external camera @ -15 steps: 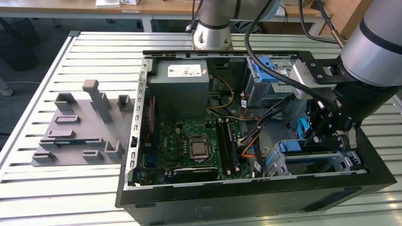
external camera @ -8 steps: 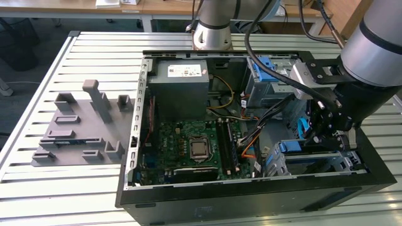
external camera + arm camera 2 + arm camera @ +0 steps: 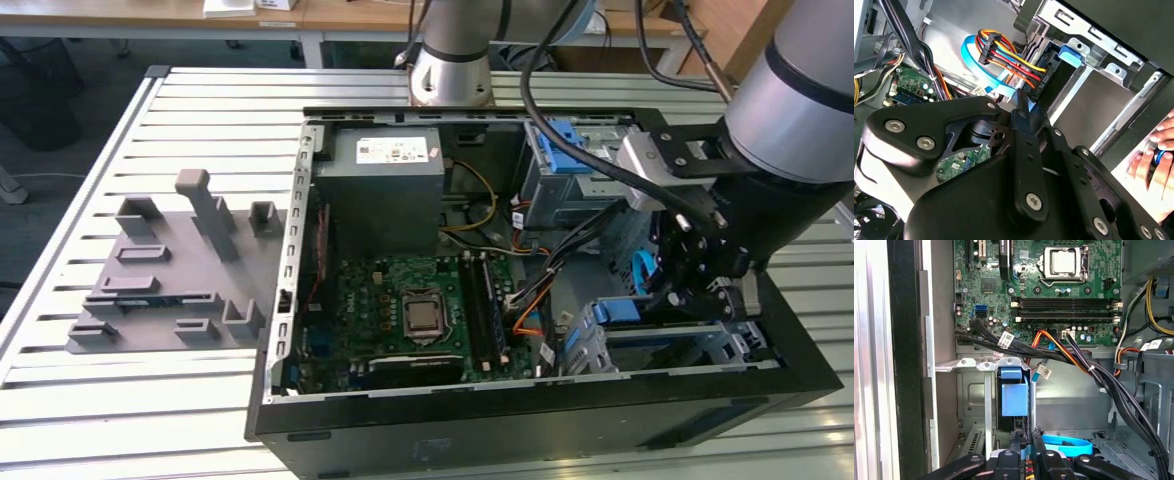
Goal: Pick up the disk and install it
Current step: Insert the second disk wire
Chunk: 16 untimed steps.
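1. Inside the open PC case [image 3: 534, 425], at its corner on the exterior view's right, the gripper [image 3: 705, 285] reaches down by the drive cage [image 3: 667, 345].
2. The disk [image 3: 1014, 397] stands on edge in the cage slot, long axis running down into it, blue carrier tab facing out.
3. Fingers [image 3: 1026, 107] narrow, part open at the disk's edge beside the cable plug [image 3: 1004, 55].
4. Disk label hidden; white sticker on PSU [image 3: 390, 152] too small to read.

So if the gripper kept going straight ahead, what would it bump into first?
Most likely the blue plastic piece standing in the metal cage. In the first wrist view it sits right ahead of the gripper, though the gap between them is hard to judge.
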{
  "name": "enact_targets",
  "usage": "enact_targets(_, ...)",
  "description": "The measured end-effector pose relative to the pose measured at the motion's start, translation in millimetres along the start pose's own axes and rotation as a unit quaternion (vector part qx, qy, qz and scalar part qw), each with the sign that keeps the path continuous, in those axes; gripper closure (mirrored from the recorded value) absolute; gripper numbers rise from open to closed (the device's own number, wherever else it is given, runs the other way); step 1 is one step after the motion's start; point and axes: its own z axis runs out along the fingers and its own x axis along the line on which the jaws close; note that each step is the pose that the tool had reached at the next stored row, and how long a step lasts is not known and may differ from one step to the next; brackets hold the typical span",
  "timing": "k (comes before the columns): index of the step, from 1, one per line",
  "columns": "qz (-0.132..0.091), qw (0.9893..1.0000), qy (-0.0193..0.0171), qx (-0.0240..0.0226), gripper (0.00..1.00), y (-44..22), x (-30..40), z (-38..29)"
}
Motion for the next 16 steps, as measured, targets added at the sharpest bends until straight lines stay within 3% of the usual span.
enact_targets(16,0.0,1.0,0.0001,0.0,0.76,-0.4,-0.2,-5.3)
